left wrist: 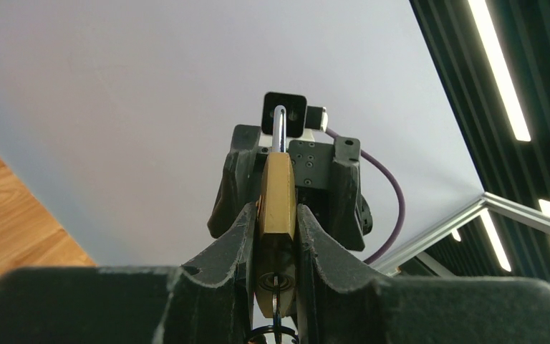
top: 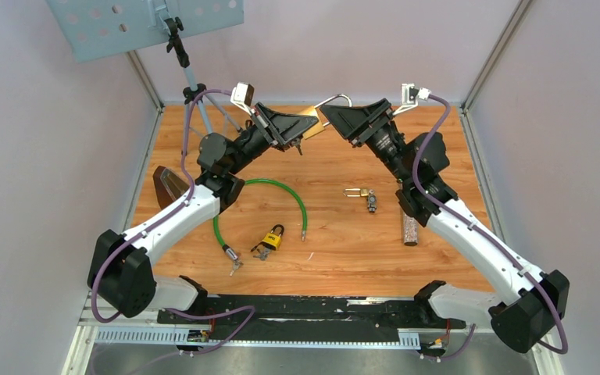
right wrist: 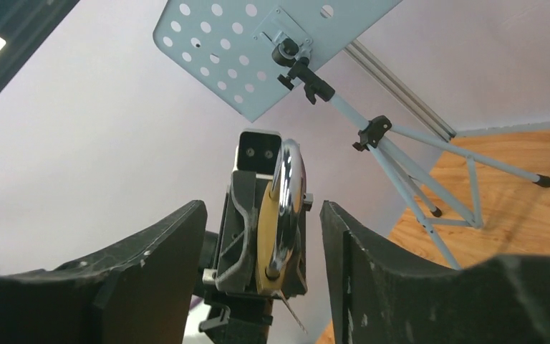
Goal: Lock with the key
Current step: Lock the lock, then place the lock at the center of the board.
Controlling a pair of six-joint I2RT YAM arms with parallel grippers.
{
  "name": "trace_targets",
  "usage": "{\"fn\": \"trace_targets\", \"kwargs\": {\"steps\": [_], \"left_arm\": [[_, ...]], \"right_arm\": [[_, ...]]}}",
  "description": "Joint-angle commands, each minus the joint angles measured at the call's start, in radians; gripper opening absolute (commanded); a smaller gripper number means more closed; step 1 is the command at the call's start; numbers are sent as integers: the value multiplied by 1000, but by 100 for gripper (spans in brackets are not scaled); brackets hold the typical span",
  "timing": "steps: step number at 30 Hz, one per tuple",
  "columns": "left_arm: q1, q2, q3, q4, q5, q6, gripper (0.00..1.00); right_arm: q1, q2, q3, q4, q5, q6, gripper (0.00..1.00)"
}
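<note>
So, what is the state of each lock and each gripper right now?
left gripper: shut on the big brass padlock
right gripper: open, not touching it
big brass padlock: held in the air, key inserted; shackle unclear
green cable lock: open, ends apart
yellow padlock: on the table, looks closed
small brass padlock: on the table, too small to tell

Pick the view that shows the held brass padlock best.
Left wrist: the brass padlock fills the centre, edge-on, clamped in the left gripper. Right wrist shows its shackle and edge, framed by the open fingers of the right gripper. Top external shows it small, partly hidden by both grippers.
</note>
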Motion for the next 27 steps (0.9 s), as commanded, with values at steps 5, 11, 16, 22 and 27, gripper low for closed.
{"fn": "trace_targets", "kwargs": {"steps": [5, 11, 16, 22, 27], "left_arm": [[1, -42, -1, 114, -13, -36, 0], [0, -40, 3, 111, -10, -35, 0], [1, -39, 4, 124, -12, -43, 0], [0, -34, 7, 124, -6, -47, 0], [2, -42, 4, 128, 17, -22, 54]], "right_arm": [[2, 51, 123, -5, 48, 44, 53], [2, 73, 142, -22, 17, 63, 44], [2, 75, 137, -38, -5, 52, 40], [2, 79, 135, -33, -8, 37, 16], [1, 74, 174, -91, 22, -7, 0]]}}
